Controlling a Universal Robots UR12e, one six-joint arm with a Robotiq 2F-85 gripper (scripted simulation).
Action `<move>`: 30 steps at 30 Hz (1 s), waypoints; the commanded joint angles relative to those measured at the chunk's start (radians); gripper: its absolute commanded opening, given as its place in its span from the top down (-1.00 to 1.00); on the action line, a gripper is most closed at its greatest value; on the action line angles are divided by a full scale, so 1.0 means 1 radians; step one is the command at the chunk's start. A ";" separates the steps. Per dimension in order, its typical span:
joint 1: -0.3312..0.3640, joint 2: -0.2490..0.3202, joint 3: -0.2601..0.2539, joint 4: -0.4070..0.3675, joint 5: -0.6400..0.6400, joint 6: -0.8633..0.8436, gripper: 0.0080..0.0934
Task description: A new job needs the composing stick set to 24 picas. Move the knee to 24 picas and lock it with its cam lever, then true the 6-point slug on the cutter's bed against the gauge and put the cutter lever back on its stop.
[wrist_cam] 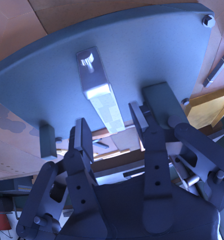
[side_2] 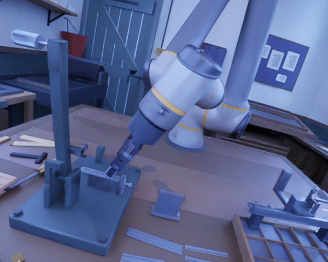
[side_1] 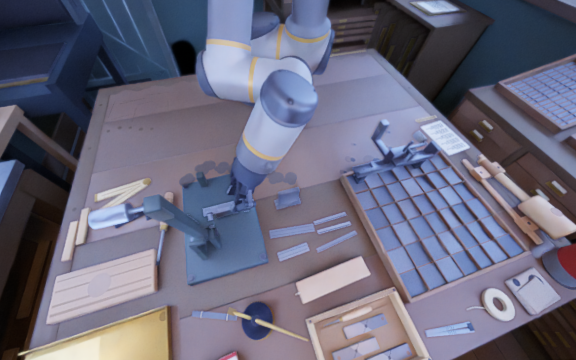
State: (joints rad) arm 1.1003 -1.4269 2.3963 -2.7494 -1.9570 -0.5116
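Note:
On the left-centre of the bench the slug cutter's dark bed (side_1: pixel 223 235) carries a pale slug (wrist_cam: pixel 109 111) lying against the gauge bar (side_2: pixel 100 173). The cutter lever (side_2: pixel 58 101) stands upright, its silver handle (side_1: pixel 108 216) out to the left. My gripper (wrist_cam: pixel 111 128) is open and holds nothing; it is tilted down over the slug's near end, one finger on each side of it. The composing stick (side_1: pixel 393 157) sits far to the right, at the top edge of the type case, with its knee and cam lever too small to read.
The type case (side_1: pixel 433 220) fills the right of the bench. Loose slugs (side_1: pixel 313 230) lie right of the cutter and a small grey block (side_1: pixel 288 198) sits just behind them. Wooden rules, a screwdriver and a ribbed board (side_1: pixel 103 285) lie to the cutter's left.

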 commanded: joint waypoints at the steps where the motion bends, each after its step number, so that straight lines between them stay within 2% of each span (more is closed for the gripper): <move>1: 0.000 -0.001 0.000 0.001 0.000 0.000 0.06; 9: 0.001 -0.007 -0.002 0.009 0.000 0.001 0.06; 14: 0.001 -0.042 -0.014 0.055 0.000 0.001 0.06; 20: 0.001 -0.125 -0.048 0.171 0.000 0.001 0.06; 30: 0.001 -0.253 -0.137 0.389 0.000 0.001 0.06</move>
State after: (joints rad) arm 1.1013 -1.6823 2.2583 -2.3573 -1.9573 -0.5104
